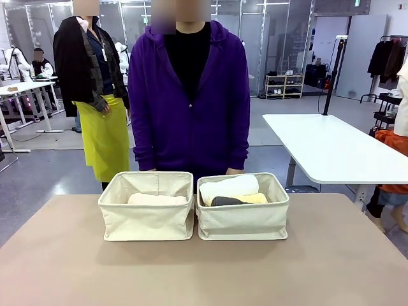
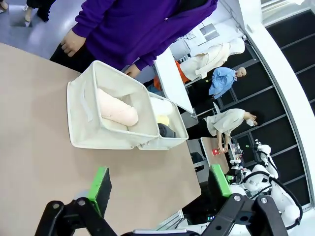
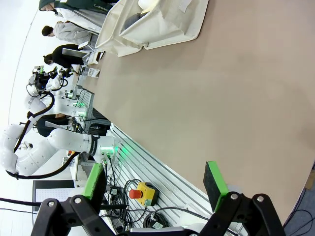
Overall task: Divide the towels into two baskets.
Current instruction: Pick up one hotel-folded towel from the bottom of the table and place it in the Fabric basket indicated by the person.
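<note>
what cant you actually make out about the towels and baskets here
- Front view: the peach towel sits low in the left basket; the front wall hides most of it.
- Front view: the dark grey towel and yellow towel show only slivers under the white towel.
- Right wrist view: the top edge cuts off both baskets, so their contents are unclear.

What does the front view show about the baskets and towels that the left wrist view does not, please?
Front view alone: the right basket squarely, with a white towel, a dark grey towel and a yellow towel in it.

Left wrist view alone: the open left gripper hanging above bare table, and the whole length of the peach towel.

Both: two cream baskets side by side, touching, the peach towel alone in the left basket, and a person in purple behind them.
</note>
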{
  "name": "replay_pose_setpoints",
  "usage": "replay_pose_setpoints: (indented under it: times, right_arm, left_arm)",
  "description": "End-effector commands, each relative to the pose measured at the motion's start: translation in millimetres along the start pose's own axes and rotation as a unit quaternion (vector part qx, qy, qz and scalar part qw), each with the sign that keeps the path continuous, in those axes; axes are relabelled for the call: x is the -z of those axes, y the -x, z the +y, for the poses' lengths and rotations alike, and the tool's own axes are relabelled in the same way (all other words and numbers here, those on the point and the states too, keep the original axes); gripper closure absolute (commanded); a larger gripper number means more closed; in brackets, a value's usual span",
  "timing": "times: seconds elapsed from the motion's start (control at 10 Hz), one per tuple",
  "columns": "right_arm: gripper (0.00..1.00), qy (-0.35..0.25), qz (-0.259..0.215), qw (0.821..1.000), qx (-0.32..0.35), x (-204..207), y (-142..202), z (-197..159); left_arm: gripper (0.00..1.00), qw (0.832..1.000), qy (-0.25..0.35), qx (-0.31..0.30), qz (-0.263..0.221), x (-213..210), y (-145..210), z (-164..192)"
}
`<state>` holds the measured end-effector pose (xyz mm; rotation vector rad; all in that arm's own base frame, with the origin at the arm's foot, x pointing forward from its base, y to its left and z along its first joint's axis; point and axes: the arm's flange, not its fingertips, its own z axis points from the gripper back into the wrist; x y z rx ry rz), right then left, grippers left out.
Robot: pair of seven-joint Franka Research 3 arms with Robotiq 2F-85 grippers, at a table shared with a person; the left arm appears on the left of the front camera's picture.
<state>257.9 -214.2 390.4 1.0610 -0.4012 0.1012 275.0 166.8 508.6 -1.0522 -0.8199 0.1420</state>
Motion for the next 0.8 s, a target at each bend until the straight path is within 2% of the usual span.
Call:
replay_pose_setpoints:
  times: [0.0, 0.7]
  right_arm:
    - [0.0, -0.005, -0.007, 1.0, -0.002, -0.7, 0.0, 3.7]
    - [0.0, -0.005, -0.007, 1.0, -0.002, -0.7, 0.0, 3.7]
  left_arm:
    - [0.0, 1.0, 0.003, -0.003, 0.005, -2.0, 1.4, 0.1]
    - [0.0, 1.0, 0.003, -0.003, 0.005, -2.0, 1.4, 0.1]
